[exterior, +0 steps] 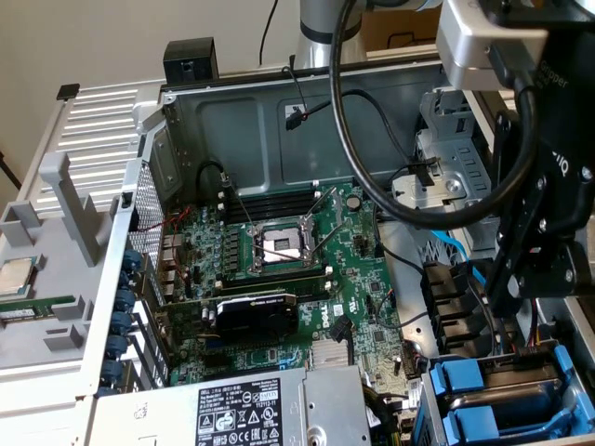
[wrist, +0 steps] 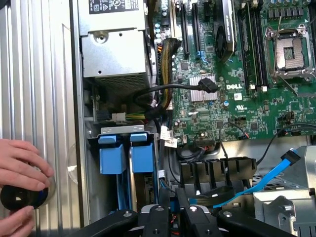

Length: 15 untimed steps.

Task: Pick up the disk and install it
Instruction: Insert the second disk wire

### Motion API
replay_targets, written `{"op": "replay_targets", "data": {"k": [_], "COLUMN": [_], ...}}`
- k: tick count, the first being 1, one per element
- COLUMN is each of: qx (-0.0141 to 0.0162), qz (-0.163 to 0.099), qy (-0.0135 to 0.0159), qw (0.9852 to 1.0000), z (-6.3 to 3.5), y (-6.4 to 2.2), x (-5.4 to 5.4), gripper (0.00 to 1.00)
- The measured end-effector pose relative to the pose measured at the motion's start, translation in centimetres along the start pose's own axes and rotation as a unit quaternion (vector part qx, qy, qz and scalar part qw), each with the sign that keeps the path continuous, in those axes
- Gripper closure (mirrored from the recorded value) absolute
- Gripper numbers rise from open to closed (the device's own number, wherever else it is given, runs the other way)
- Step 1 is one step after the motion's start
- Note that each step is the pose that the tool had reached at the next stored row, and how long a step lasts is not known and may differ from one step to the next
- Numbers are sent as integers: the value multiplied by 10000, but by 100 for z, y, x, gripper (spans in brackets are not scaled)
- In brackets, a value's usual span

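The open grey metal computer case [exterior: 279, 121] holds the blue-framed silver disk [wrist: 143, 158], seemingly already seated upright in its bay. The black gripper [wrist: 173, 217] hangs just beside it, fingers nearly together, grasping nothing.

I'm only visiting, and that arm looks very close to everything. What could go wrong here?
A person's hand rests beside the blue drive carriers, near the gripper; it could get bumped. A loose blue cable lies close to the gripper and might snag. The arm's thick black cable hangs over the motherboard and could drag across it.
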<state>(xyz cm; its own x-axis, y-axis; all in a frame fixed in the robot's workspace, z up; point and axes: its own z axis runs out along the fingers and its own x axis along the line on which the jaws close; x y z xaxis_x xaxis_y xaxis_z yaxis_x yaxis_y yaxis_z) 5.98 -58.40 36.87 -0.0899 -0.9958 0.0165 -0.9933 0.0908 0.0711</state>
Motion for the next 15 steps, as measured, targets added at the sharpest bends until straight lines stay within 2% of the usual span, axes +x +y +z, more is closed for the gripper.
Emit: {"op": "replay_targets", "data": {"k": [10, 15], "qx": [0, 33], "qz": [0, 0], "qy": [0, -4], "qw": [10000, 10000], "z": [0, 3], "y": [0, 38], "x": [0, 3], "gripper": [83, 83]}}
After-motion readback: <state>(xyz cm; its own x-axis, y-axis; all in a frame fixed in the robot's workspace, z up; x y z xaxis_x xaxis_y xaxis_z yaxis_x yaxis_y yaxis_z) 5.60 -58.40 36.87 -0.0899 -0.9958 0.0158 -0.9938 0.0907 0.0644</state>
